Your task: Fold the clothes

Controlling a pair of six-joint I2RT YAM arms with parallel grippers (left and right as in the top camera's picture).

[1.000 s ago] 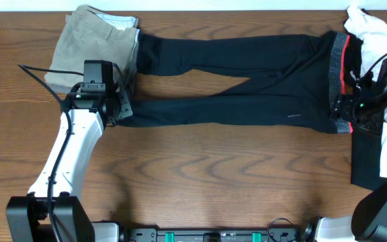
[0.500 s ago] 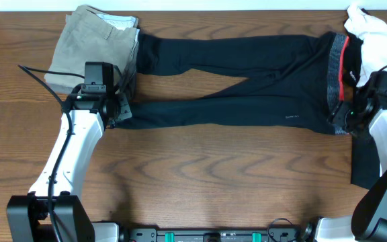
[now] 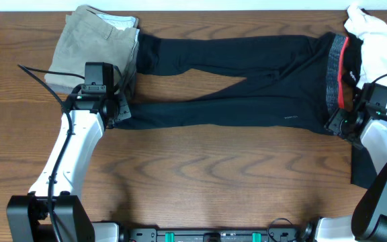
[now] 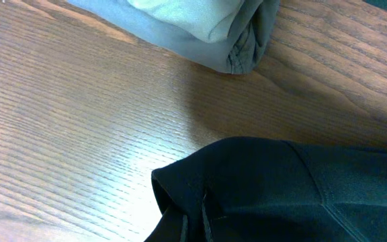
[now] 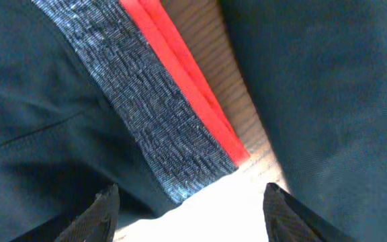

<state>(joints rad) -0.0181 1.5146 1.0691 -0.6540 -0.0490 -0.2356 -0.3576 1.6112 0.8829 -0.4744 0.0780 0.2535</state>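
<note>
The black leggings [image 3: 234, 81] lie stretched across the table, legs to the left, red-and-grey waistband [image 3: 340, 70] at the right. My left gripper [image 3: 116, 111] is shut on the cuff of the near leg [image 4: 261, 188]; its fingers pinch the black fabric at the bottom of the left wrist view [image 4: 193, 225]. My right gripper [image 3: 338, 122] is open at the near corner of the waistband. In the right wrist view its fingertips [image 5: 190, 208] straddle the grey-and-red band's end [image 5: 173, 134] without touching it.
Folded khaki trousers [image 3: 93, 44] lie at the back left, beside the leg cuffs, and show in the left wrist view [image 4: 200, 27]. A white printed T-shirt [image 3: 375, 37] sits at the back right. A dark cloth [image 3: 365, 158] lies by the right edge.
My right gripper has moved from over the waistband toward the table's front, to the band's near corner. The left arm has not moved, but the leggings' near waistband end has shifted slightly left.
</note>
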